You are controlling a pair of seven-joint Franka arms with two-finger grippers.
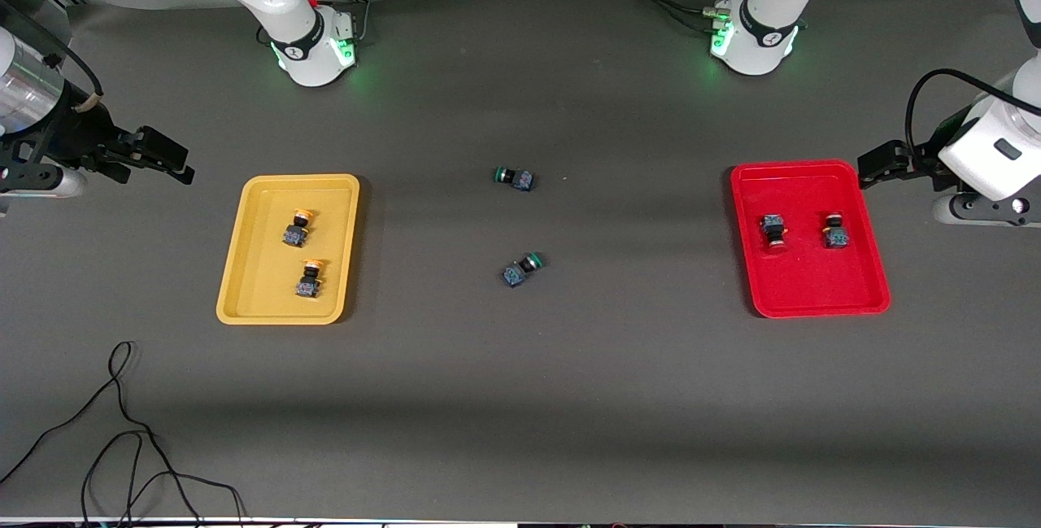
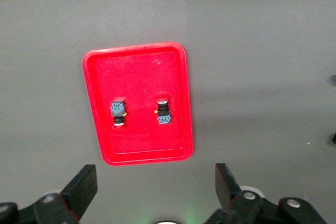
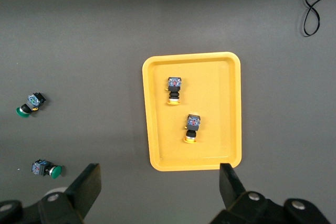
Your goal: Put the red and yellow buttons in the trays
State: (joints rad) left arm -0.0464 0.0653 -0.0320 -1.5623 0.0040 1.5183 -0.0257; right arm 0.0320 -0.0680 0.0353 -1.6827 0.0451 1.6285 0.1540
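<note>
Two yellow-capped buttons (image 1: 298, 229) (image 1: 310, 278) lie in the yellow tray (image 1: 260, 268). Two red-capped buttons (image 1: 773, 232) (image 1: 835, 232) lie in the red tray (image 1: 805, 284). My right gripper (image 1: 167, 155) is open and empty, up over the table beside the yellow tray. My left gripper (image 1: 882, 162) is open and empty, up beside the red tray. The left wrist view shows its gripper (image 2: 156, 187), the red tray (image 2: 142, 72) and the red buttons (image 2: 118, 113) (image 2: 164, 111). The right wrist view shows its gripper (image 3: 160, 187), the yellow tray (image 3: 220, 93) and the yellow buttons (image 3: 174, 89) (image 3: 192, 127).
Two green-capped buttons (image 1: 514, 178) (image 1: 521, 268) lie on the dark table between the trays; they also show in the right wrist view (image 3: 30, 104) (image 3: 47, 169). A black cable (image 1: 122, 430) loops on the table near the front camera at the right arm's end.
</note>
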